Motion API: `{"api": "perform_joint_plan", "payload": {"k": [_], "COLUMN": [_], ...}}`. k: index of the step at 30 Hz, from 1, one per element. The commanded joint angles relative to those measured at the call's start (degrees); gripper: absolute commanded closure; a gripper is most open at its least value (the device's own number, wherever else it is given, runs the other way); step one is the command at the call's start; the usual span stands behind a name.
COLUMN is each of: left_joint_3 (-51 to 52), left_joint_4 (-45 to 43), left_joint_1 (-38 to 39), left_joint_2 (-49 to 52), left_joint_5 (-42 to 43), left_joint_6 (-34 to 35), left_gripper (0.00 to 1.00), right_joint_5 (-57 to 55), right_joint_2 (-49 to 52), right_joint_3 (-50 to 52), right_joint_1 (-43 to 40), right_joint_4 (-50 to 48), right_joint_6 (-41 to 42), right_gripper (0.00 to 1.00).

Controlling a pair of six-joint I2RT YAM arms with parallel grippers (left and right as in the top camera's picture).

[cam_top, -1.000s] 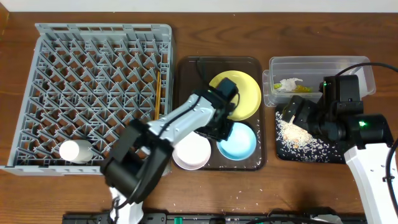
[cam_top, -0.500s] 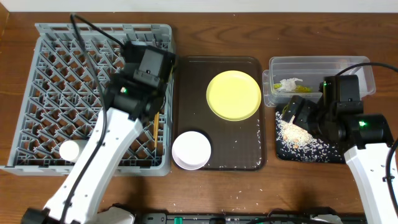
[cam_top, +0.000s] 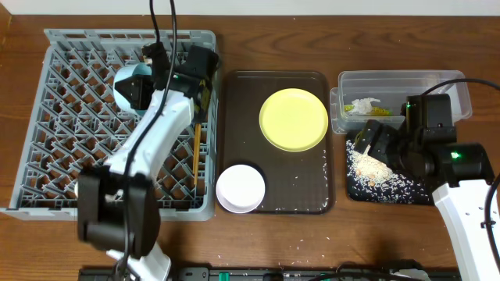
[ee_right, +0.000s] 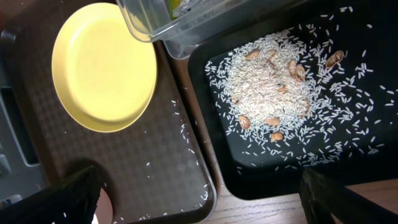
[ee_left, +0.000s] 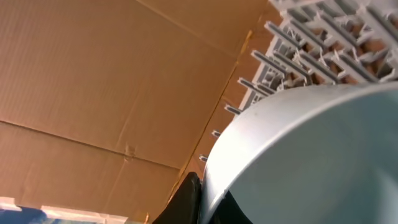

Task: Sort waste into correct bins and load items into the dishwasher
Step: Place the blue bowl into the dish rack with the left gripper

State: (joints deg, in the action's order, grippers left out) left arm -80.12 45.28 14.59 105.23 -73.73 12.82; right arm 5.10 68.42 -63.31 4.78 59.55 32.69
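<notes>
Left gripper (cam_top: pixel 145 72) is clamped on the rim of the light-blue bowl (cam_top: pixel 127 87), holding it tipped on edge over the far side of the grey dish rack (cam_top: pixel 70 133). In the left wrist view the bowl's pale wall fills the lower right, one dark finger (ee_left: pixel 186 200) lies against its outer side, and rack pegs stand just behind it. At the near left corner of the rack a white cup (cam_top: pixel 87 189) lies on its side. Two wooden chopsticks (cam_top: pixel 195 148) lie lengthwise in the rack's rightmost column, beside the left arm.

Right of the rack sits the dark brown serving tray (cam_top: pixel 293 191). A white bowl (cam_top: pixel 241 188) rests at its near left corner and a yellow plate (cam_top: pixel 294 119) at its far right; a few loose grains are scattered on the tray floor.

Further right, the clear tub (cam_top: pixel 402 80) holds the green-and-yellow wrapper with crumpled white paper (cam_top: pixel 366 108). Just in front of the tub, the black tray (cam_top: pixel 394 191) carries a heap of rice (cam_top: pixel 371 165) with some brown bits in it, and stray grains spread around the heap.

Over the left edge of the black tray hangs the right gripper (ee_right: pixel 199 183), its fingers (ee_right: pixel 74 196) spread wide apart with nothing between them.
</notes>
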Motion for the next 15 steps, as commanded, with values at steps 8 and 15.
{"api": "perform_joint_plan", "payload": {"k": [8, 15], "left_joint_3": [0.1, 0.1], "left_joint_4": [-2.3, 1.0], "left_joint_1": [2.6, 4.3], "left_joint_2": [7.5, 7.5], "left_joint_5": [-1.6, 5.7], "left_joint_6": [-0.2, 0.0], "left_gripper": [0.87, 0.69], "right_joint_5": [-0.6, -0.6], "right_joint_2": [0.1, 0.1], "right_joint_3": [-0.3, -0.3], "right_joint_1": [-0.3, -0.3], "right_joint_4": [0.1, 0.1], "right_joint_6": [0.7, 0.7], "right_gripper": [0.01, 0.01]}}
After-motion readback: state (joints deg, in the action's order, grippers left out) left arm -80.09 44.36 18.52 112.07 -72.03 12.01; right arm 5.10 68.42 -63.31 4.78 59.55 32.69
